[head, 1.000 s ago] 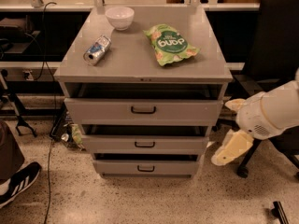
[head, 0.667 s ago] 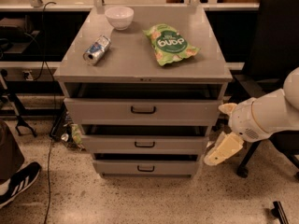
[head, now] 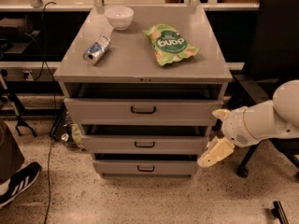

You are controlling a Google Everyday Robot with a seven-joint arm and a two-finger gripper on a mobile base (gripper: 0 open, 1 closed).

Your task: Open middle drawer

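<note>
The grey cabinet (head: 140, 64) has three stacked drawers. The middle drawer (head: 107, 144) has a plain grey front with a small dark bar handle (head: 145, 144) at its centre. It sits between the taller top drawer (head: 103, 111) and the narrower bottom drawer (head: 117, 167). My gripper (head: 209, 138) is at the cabinet's right side, level with the middle drawer's right end and well right of the handle. Its cream fingers (head: 214, 153) stand apart, open and empty.
On the cabinet top lie a white bowl (head: 119, 17), a crushed can (head: 96, 50) and a green snack bag (head: 169, 43). A black office chair (head: 273, 41) stands right behind my arm. A person's shoe (head: 16, 183) is at the lower left, with cables on the floor.
My arm and gripper have moved left, closer to the cabinet's right side. The drawers have not moved.
</note>
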